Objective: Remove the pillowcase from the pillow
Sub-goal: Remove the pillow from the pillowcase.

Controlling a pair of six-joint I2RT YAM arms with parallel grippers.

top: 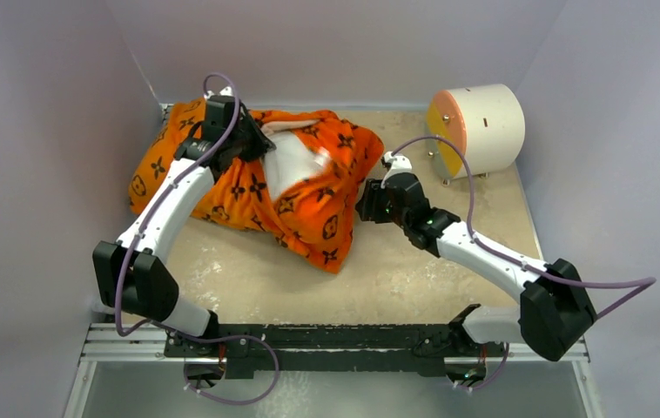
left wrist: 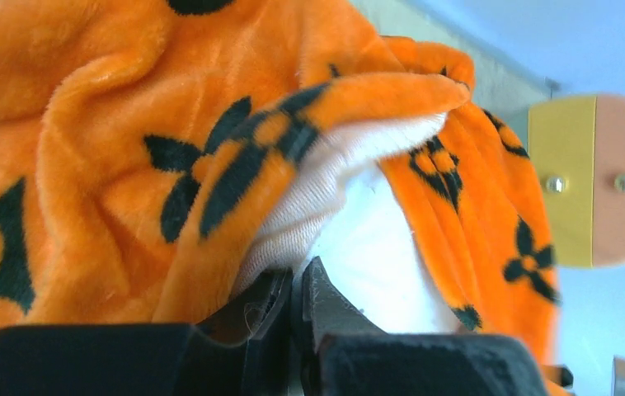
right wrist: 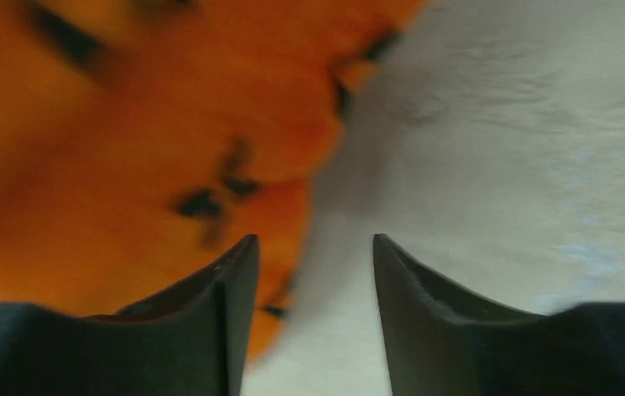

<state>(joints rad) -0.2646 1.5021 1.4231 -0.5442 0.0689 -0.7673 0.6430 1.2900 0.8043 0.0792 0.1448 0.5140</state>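
An orange monogram pillowcase (top: pixel 318 205) lies crumpled on the beige surface (top: pixel 396 270) in the upper left of the overhead view. The white pillow (top: pixel 296 165) shows through its opening. The left claw (left wrist: pixel 298 274) is clamped on the pillowcase's folded-back edge. The right claw (right wrist: pixel 313 241) is spread apart just beside the fabric's right edge. A white cylinder (top: pixel 488 126) stands at upper right.
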